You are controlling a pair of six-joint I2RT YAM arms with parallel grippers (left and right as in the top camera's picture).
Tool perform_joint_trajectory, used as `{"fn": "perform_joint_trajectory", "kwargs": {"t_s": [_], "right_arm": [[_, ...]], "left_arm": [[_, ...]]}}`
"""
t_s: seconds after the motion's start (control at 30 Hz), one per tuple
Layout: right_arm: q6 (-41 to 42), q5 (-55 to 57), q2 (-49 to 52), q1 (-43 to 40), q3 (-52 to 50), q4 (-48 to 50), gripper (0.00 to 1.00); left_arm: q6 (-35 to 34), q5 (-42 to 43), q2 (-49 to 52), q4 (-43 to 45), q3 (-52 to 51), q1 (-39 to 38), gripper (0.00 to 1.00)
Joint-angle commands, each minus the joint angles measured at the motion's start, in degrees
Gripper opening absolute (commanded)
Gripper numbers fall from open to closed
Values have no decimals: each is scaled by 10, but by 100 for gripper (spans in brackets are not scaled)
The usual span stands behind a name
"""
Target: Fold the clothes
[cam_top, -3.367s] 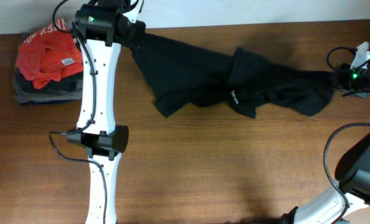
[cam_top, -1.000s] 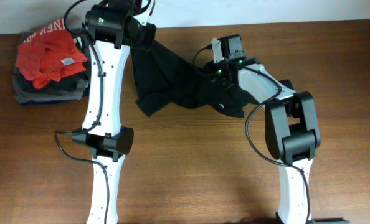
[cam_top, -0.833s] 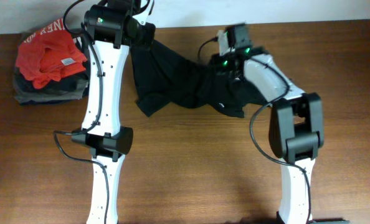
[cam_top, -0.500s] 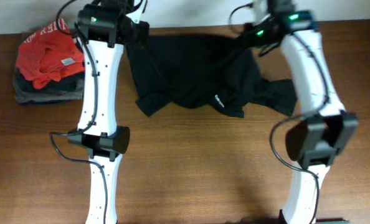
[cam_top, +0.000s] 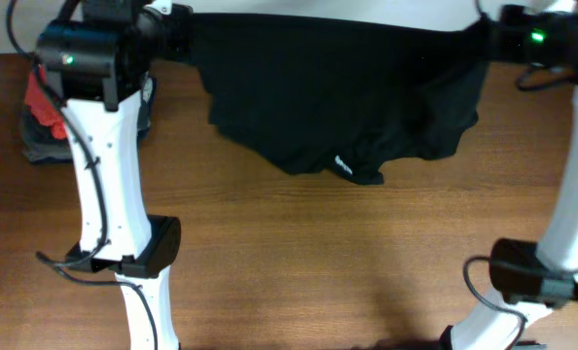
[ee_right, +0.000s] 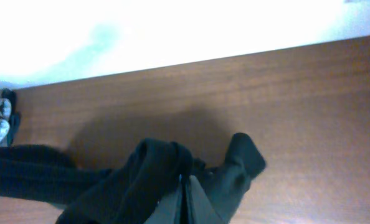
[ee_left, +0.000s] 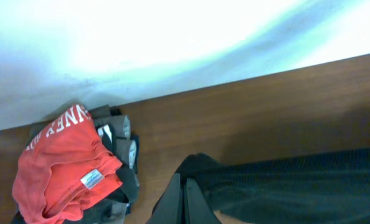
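Note:
The clothes (cam_top: 338,87), a black T-shirt with a small white logo (cam_top: 342,163), hang stretched between both grippers above the table's far side. My left gripper (cam_top: 180,27) is shut on the shirt's upper left edge, with black fabric (ee_left: 284,183) trailing right from its tips (ee_left: 185,194). At the upper right, my right gripper (cam_top: 482,37) is shut on a bunched fold of fabric (ee_right: 154,177) around its tips (ee_right: 184,190). The shirt's lower hem sags in folds toward the table.
A red garment with white lettering (ee_left: 63,165) lies on grey and dark folded garments (cam_top: 36,141) at the table's far left, partly hidden by my left arm. The brown table (cam_top: 367,262) ends at a white wall (ee_left: 172,37) behind.
Both grippers have risen and spread apart. The right one swung from the middle to the far right, pulling the crumpled shirt out wide and up off the table.

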Motion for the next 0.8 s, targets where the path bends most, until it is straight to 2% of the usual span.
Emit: {"fn": "perform_joint_trajectory", "kwargs": {"t_s": [0.0, 0.2, 0.47, 0.77], "right_arm": [[-7, 33, -51, -45, 12, -13, 4], [-7, 33, -144, -83, 12, -32, 4], [-7, 36, -277, -87, 12, -50, 4], [-6, 52, -350, -87, 12, -68, 4]], "left_arm": [[-5, -36, -28, 1, 9, 16, 1], [-5, -36, -80, -13, 9, 11, 1], [-5, -36, -189, -52, 9, 7, 1], [-5, -36, -278, -69, 8, 7, 1]]}}
